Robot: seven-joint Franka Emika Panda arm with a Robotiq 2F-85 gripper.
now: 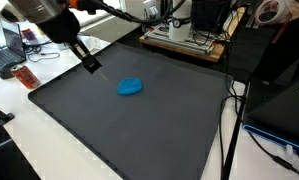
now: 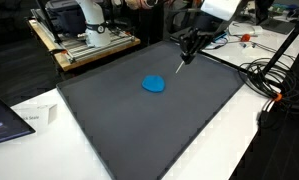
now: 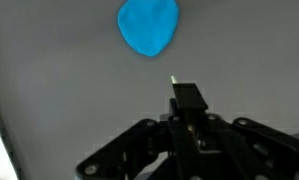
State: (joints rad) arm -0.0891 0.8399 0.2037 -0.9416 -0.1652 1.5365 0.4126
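- A laptop (image 1: 3,52) sits at the far left of an exterior view, off the dark mat (image 1: 139,130), at about 9 o'clock from the gripper (image 1: 90,64).
- The gripper hangs over the mat's far part in both exterior views (image 2: 185,52). In the wrist view (image 3: 187,98) its jaws are drawn close together.
- Clamped between the jaws is a thin rod (image 1: 97,70). It slants down toward the mat, and its pale tip (image 3: 174,80) shows in the wrist view. Whether the tip touches the mat cannot be told.
- A flat blue blob (image 1: 130,87) lies near the mat's middle, apart from the rod, at about 4 o'clock from the gripper. In the wrist view it (image 3: 148,26) lies at 11 o'clock.
- Black cables (image 1: 234,110) run beside the mat's right edge, at 3 o'clock from the blob.
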